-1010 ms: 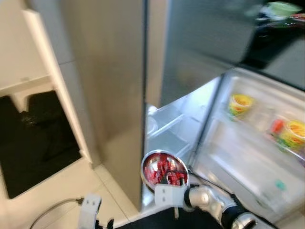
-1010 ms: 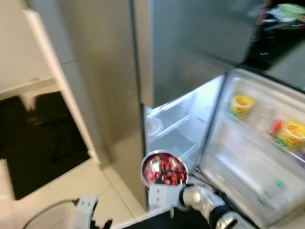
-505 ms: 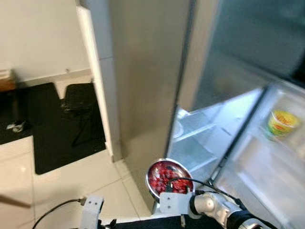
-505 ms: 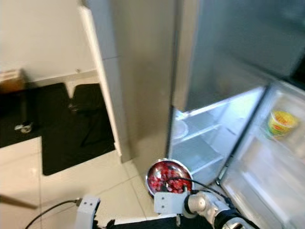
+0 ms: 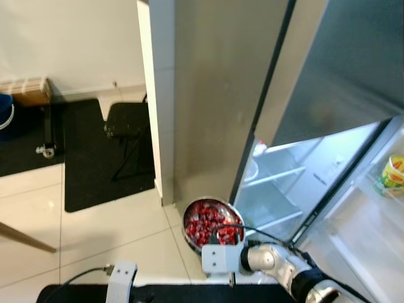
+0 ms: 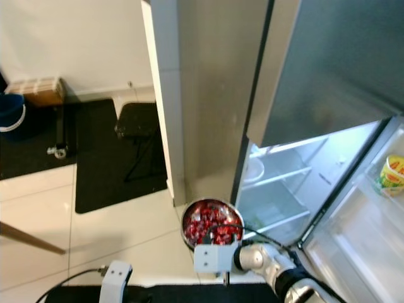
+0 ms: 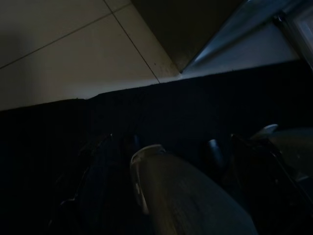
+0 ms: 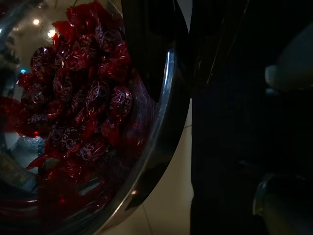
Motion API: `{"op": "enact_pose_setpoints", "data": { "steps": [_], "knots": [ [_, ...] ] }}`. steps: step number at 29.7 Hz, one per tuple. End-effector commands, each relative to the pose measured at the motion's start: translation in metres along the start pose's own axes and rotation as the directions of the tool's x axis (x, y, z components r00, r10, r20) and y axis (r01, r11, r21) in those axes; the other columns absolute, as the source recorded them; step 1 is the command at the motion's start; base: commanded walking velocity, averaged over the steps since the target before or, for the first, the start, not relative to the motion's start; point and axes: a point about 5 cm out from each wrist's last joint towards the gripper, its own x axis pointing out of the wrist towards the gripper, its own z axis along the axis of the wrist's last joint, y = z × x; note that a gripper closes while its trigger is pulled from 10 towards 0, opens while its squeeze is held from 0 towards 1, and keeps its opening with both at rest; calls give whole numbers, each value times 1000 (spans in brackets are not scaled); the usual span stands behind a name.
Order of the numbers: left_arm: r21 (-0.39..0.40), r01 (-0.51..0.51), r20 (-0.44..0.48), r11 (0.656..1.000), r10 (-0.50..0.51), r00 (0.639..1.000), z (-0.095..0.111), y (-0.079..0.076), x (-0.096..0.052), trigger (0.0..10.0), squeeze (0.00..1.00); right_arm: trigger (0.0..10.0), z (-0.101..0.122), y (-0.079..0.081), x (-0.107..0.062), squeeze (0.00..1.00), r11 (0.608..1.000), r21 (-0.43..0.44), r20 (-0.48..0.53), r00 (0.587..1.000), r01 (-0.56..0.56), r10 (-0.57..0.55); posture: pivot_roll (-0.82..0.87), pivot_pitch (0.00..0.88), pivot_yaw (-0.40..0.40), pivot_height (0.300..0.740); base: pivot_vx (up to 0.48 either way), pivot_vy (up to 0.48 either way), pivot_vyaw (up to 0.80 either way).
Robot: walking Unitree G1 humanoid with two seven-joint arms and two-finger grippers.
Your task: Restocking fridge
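A steel bowl (image 5: 211, 223) full of red wrapped sweets (image 8: 88, 112) hangs low in front of me, just before the fridge's side wall. My right gripper (image 5: 225, 237) is shut on the bowl's near rim; the right wrist view shows one black finger (image 8: 151, 44) lying inside the rim. The fridge's lower compartment (image 5: 278, 189) stands open to the right of the bowl, lit, with white shelves and a pale dish (image 5: 250, 170) on one. Its open door (image 5: 360, 233) carries a yellow cup (image 5: 392, 177). My left arm (image 5: 121, 281) hangs idle at the bottom left.
The upper fridge door (image 5: 341, 69) is closed above the open compartment. Black mats (image 5: 107, 158) lie on the pale tiled floor to the left, with a blue bucket (image 5: 5, 117), a cardboard box (image 5: 28, 91) and a wheeled stand (image 5: 45, 136) by the wall.
The camera has swung to the left, so the fridge now sits further right and more floor shows. The bowl stays held in my right gripper.
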Motion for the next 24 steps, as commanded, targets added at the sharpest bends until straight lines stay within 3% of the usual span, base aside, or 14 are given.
{"op": "enact_pose_setpoints", "data": {
  "steps": [1, 3, 22, 24],
  "knots": [
    [-20, 4, -18, 1000, -4, 1000, -6, -3, -1, 10000, 0, 10000, -6, -5, -5, 0, 1000, 3, -18, 1000, 25, -25, -37, 0, -40, 740, 0, -469, 0],
    [-22, 3, -18, 1000, -4, 1000, -6, -3, -1, 10000, 0, 10000, -6, -5, -6, 0, 1000, 3, -18, 1000, 24, -24, -37, 0, -40, 740, 0, -439, 0],
    [-47, 4, -13, 999, -4, 1000, -7, -5, -1, 10000, 0, 10000, -12, -5, -12, 0, 1000, -26, -29, 1000, -9, 8, -43, 0, -52, 740, 0, 0, 0],
    [-50, 13, -13, 999, -14, 1000, -7, -7, 0, 10000, 0, 10000, -13, -6, -13, 0, 1000, -27, -29, 1000, -6, 5, -49, 0, -55, 740, 0, -461, 0]
  ]
}}
